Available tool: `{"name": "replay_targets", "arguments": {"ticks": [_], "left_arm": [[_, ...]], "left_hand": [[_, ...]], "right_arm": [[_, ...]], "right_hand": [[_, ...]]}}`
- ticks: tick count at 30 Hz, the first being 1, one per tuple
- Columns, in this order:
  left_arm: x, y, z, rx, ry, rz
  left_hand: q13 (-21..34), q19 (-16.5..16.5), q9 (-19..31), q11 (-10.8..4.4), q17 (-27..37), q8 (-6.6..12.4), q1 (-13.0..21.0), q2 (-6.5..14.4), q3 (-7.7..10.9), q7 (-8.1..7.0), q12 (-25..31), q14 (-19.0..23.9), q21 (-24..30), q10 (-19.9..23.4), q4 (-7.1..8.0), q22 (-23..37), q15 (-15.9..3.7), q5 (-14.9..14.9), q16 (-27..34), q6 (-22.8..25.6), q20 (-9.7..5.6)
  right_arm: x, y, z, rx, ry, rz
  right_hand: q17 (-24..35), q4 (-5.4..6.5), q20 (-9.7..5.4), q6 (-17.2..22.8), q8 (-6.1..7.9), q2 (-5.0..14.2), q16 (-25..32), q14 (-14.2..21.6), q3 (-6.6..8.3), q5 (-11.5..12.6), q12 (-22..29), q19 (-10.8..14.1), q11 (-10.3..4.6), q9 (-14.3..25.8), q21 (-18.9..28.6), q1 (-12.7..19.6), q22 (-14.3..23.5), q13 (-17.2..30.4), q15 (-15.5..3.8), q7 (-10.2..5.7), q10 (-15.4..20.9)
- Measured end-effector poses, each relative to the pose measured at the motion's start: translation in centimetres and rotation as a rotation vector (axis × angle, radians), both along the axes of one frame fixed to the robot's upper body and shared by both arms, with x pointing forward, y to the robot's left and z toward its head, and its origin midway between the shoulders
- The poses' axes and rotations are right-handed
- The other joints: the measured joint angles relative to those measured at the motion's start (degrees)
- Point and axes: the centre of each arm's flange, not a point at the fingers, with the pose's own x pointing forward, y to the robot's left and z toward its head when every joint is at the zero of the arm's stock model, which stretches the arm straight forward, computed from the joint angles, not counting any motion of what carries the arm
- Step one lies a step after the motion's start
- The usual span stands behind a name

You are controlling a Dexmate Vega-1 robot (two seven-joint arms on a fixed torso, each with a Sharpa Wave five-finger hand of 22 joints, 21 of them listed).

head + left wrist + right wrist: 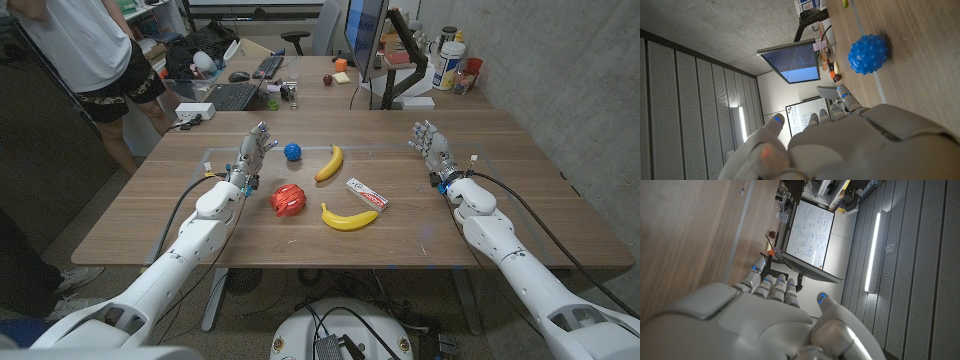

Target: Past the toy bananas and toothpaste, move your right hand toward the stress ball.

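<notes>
Viewing the table from the head camera, the blue stress ball [292,151] is seen on the far left-centre of the wooden table [540,215], well apart from the right hand [431,143] and much nearer the left hand [252,158], which stands just beside it. From the right hand the ball lies across the table toward the robot's left, at roughly the same depth, so the coming move is judged to be a mainly sideways reach. Between hand and ball are found the upper banana [329,163], its long axis running diagonally with the far tip pointing away from the robot, and, nearer the robot, the toothpaste box [366,193], laid diagonally, and the lower banana [349,218], curved with its ends turned up. A red toy [288,199] lies near the left forearm. Being round and knobbly, the ball has no long axis and points no particular way, as is confirmed in the left wrist view [868,54]. Both hands are released: nothing is held, and the fingers [771,284] are extended and apart.
</notes>
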Motion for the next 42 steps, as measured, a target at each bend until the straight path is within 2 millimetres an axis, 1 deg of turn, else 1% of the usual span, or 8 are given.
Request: {"name": "replay_targets", "arguments": {"ticks": [2,4,13,15,24,41,42], "left_arm": [[-0.1,0.0,-0.1,-0.003,0.001,0.001],[-0.1,0.1,-0.1,-0.004,0.001,0.001],[-0.4,0.2,-0.4,-0.007,0.001,0.003],[-0.5,0.3,-0.5,-0.007,0.001,0.004],[-0.6,0.4,-0.6,-0.009,0.0,0.004],[-0.7,0.7,-0.7,-0.017,-0.004,0.001],[-0.7,0.7,-0.7,-0.017,-0.004,0.001]], "left_hand": [[0.0,0.0,0.0,0.17,0.0,0.0,0.0,0.0,0.0,0.0,0.0,0.0,0.0,-0.2,0.0,0.0,0.0,0.0,0.0,0.0,0.0],[0.0,0.0,0.0,0.17,0.0,0.0,0.0,0.0,0.0,0.0,0.0,0.0,0.0,-0.2,0.0,0.0,0.0,0.0,0.0,0.0,0.0],[0.0,0.0,0.0,0.17,0.0,0.23,0.0,0.0,0.0,0.0,0.0,0.0,0.0,-0.2,0.0,0.0,0.0,0.0,0.0,0.0,0.0],[0.0,0.0,0.0,0.18,0.0,0.23,0.0,0.0,0.0,0.0,0.0,0.0,0.0,-0.2,0.0,0.0,0.0,0.0,0.0,0.0,0.0],[0.0,0.0,0.0,-0.01,0.0,0.23,0.0,0.0,-0.01,0.0,0.0,0.0,-0.3,-0.4,0.0,0.0,0.01,0.0,0.0,0.0,0.0],[0.0,0.0,0.0,-0.01,0.0,0.22,0.0,0.0,-0.01,0.0,0.0,0.0,-0.3,-0.4,-0.01,0.0,0.01,0.0,0.0,0.0,0.0],[0.0,0.0,0.0,-0.01,0.0,0.22,0.0,0.0,-0.01,0.0,0.0,0.0,-0.3,-0.4,-0.01,0.0,0.01,0.0,0.0,0.0,0.0]], "right_arm": [[0.0,0.1,0.0,-0.011,-0.001,0.0],[-0.1,0.2,0.1,-0.016,-0.004,0.0],[-0.2,0.4,0.6,-0.034,-0.012,-0.002],[-0.3,0.4,0.7,-0.04,-0.014,-0.003],[-0.4,0.8,1.2,-0.06,-0.022,-0.008],[-0.6,1.6,3.0,-0.125,-0.053,-0.023],[-0.6,1.6,3.0,-0.127,-0.054,-0.024]], "right_hand": [[0.0,-0.06,0.0,0.0,0.0,-0.01,0.0,0.0,0.06,0.0,0.0,0.0,0.31,0.0,0.0,0.0,0.0,0.0,0.0,0.0,0.3],[0.0,-0.06,0.0,0.0,0.0,-0.25,0.0,0.0,0.06,0.0,0.0,0.0,0.31,0.0,0.0,0.2,0.0,0.0,0.0,0.0,0.3],[0.0,-0.17,0.0,0.0,0.0,-0.25,0.0,0.0,0.16,0.0,0.0,0.0,0.31,0.0,0.0,0.2,0.0,0.0,0.0,0.0,0.3],[0.0,-0.3,0.0,0.3,0.0,-0.03,0.0,0.0,0.3,0.0,0.0,0.0,0.31,0.0,-0.3,0.5,0.0,0.0,0.0,-0.3,0.3],[0.0,-0.3,0.0,0.3,0.0,0.13,0.0,0.0,0.29,0.0,0.0,0.0,0.31,0.0,-0.5,0.6,0.0,0.0,0.01,-0.32,0.3],[0.0,-0.3,0.0,0.3,0.0,0.14,0.0,0.0,0.29,0.0,0.0,0.0,0.31,0.0,-0.9,0.6,0.0,0.0,0.01,-0.31,0.3],[0.0,-0.47,0.0,0.3,0.0,0.14,0.0,0.0,0.46,0.0,0.0,0.0,0.31,0.0,-0.9,0.6,0.0,0.0,0.01,-0.31,0.3]]}}
